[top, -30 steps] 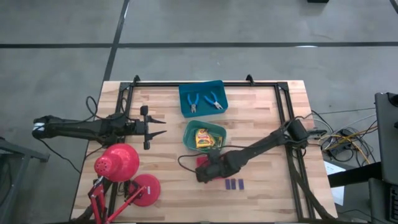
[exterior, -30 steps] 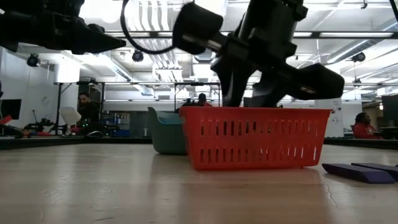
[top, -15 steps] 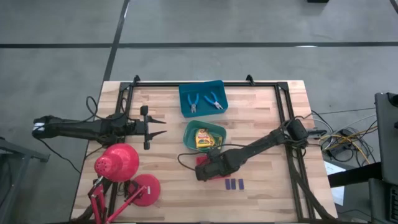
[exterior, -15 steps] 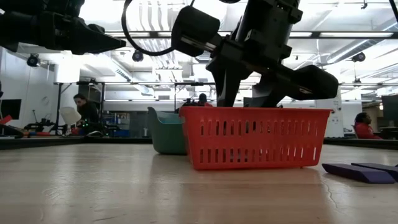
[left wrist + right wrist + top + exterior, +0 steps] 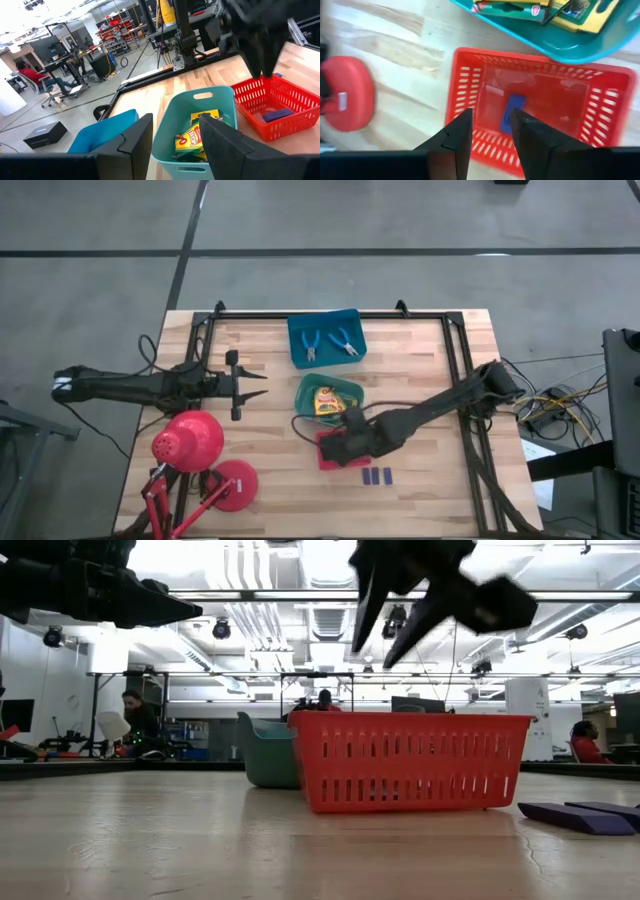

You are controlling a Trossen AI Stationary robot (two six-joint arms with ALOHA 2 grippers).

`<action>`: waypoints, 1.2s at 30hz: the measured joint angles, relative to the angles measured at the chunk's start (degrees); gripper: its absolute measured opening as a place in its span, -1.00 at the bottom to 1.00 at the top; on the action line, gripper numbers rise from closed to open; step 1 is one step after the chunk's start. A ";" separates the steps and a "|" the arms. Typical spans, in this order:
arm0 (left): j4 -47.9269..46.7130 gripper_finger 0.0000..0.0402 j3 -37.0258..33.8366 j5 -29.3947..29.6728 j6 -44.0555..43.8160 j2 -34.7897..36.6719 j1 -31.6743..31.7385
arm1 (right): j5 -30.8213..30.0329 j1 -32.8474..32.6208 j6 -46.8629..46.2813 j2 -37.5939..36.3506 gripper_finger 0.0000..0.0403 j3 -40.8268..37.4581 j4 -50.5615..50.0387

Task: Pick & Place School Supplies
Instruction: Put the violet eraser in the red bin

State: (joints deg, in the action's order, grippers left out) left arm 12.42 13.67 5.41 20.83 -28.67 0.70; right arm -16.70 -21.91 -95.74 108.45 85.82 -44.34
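1. Two dark arms were seen over the wooden counter (image 5: pixel 420 350).
2. The right arm was stretched from the counter's right edge toward its middle, and the right gripper (image 5: pixel 345 442) was held above the red tray (image 5: pixel 324 454), clear of its rim in the low view.
3. The right jaws were seen apart and empty, in the low view and the right wrist view alike.
4. The left arm lay level along the counter's left side, with the left gripper (image 5: pixel 256 385) pointed toward the middle, near the red desk lamp (image 5: pixel 187 442).
5. The left jaws were seen apart, with nothing between them.
6. One dark blue block (image 5: pixel 512 114) was seen lying flat on the floor of the red tray.
7. Three more blue blocks (image 5: pixel 376 476) lay side by side on the counter, just beside the red tray, on the side away from the green tray.
8. Yellow-and-green boxes (image 5: pixel 327 402) were stacked in the green tray (image 5: pixel 306 392); their number could not be counted.
9. Two blue-handled tools (image 5: pixel 326 344) lay in the blue tray (image 5: pixel 297 352), at the counter's far edge.
10. Three trays were counted in all, set in a row down the counter's middle: blue, green, then red.
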 joint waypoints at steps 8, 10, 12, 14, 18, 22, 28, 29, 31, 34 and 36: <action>-0.18 -0.16 0.00 0.00 0.01 0.02 0.01 | -0.03 -1.51 -0.51 -6.20 -0.42 0.00 -6.53; -0.34 -0.16 0.00 0.00 -0.01 0.00 0.01 | -0.26 -2.10 -0.92 -7.14 -0.42 0.00 -7.74; -0.51 -0.16 0.00 0.00 -0.01 0.02 0.01 | -1.09 -2.89 -0.91 -8.32 -0.42 0.00 -8.89; -0.52 -0.16 0.00 0.00 0.01 0.02 0.01 | -1.51 -3.62 -0.86 -9.48 -0.42 0.00 -9.48; -0.52 -0.16 0.00 0.00 -0.01 0.02 0.01 | -1.53 -5.85 -3.91 -10.99 -0.42 0.00 -13.19; -0.52 -0.16 0.00 0.00 0.00 0.01 0.02 | -1.46 -9.14 -11.29 -12.10 -0.42 0.00 -17.63; -0.60 -0.16 0.00 0.01 0.00 0.02 0.06 | -1.26 -15.12 -23.67 -12.51 -0.42 0.00 -23.04; -0.61 -0.16 0.00 0.02 0.00 0.02 0.06 | -1.23 -16.02 -25.30 -12.43 -0.42 0.00 -23.18; -0.62 -0.16 0.00 0.02 0.00 0.02 0.03 | -0.91 -17.83 -27.79 -12.11 -0.42 0.00 -23.52; -0.63 -0.16 0.00 0.02 0.00 0.02 0.03 | 1.23 -19.85 -32.24 -10.88 -0.42 0.00 -24.62; -0.63 -0.16 0.00 0.01 0.01 0.02 0.03 | 3.47 -20.70 -34.39 -9.92 -0.42 0.00 -25.50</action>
State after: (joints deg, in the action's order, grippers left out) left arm 11.79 13.67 5.42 20.84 -28.64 0.73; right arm -13.24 -42.62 -130.13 98.53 85.82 -69.83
